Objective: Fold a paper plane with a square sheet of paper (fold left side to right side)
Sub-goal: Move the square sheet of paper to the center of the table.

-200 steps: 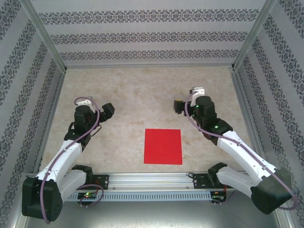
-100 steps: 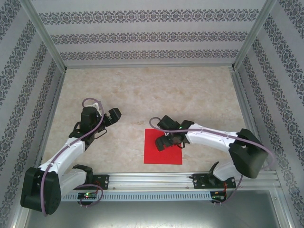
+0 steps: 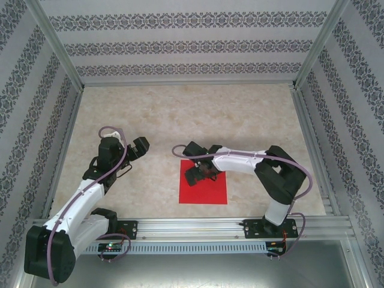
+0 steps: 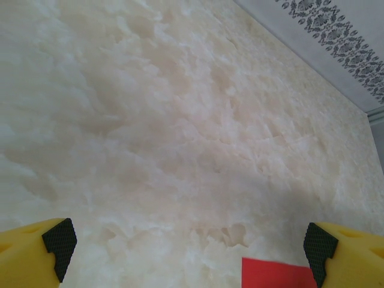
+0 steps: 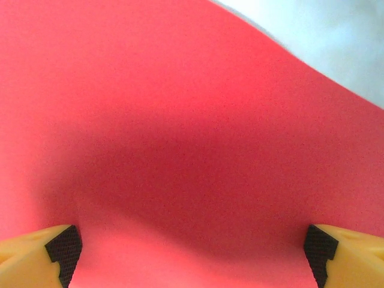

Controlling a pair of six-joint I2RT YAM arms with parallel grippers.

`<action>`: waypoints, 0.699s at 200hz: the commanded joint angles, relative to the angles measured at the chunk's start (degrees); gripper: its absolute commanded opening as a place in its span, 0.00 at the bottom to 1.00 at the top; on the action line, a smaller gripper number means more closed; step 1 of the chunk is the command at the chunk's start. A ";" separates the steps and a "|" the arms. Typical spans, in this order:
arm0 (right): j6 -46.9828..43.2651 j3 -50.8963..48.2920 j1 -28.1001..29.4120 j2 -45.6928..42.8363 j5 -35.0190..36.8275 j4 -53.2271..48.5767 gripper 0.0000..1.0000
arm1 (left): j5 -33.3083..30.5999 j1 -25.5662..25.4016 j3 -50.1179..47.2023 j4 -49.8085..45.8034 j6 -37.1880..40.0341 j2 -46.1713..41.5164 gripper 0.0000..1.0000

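Left gripper [image 4: 191, 245] and right gripper [image 5: 191, 245] gape wide; right arm [image 3: 240, 161] apparently stretched low.

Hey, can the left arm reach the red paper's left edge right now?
Probably yes: the open left gripper hovers over bare table beside the paper, though the right gripper sits over its far left corner.

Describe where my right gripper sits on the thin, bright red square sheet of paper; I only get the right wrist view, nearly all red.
Observer: From above, the right gripper, jaws open, is low over the far left part of the red sheet, which lies flat, unfolded.
Operator: Report the left gripper.
Observer: The left gripper is open over the bare marbled beige tabletop, left of the red sheet, apart from it.
Operator: Check its camera.
Observer: A red corner peeks in at the bottom edge.
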 commanded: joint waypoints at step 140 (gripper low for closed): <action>-9.65 16.11 -16.52 5.87 -4.62 6.55 0.98 | 22.05 -8.82 14.46 7.67 -4.19 26.74 0.72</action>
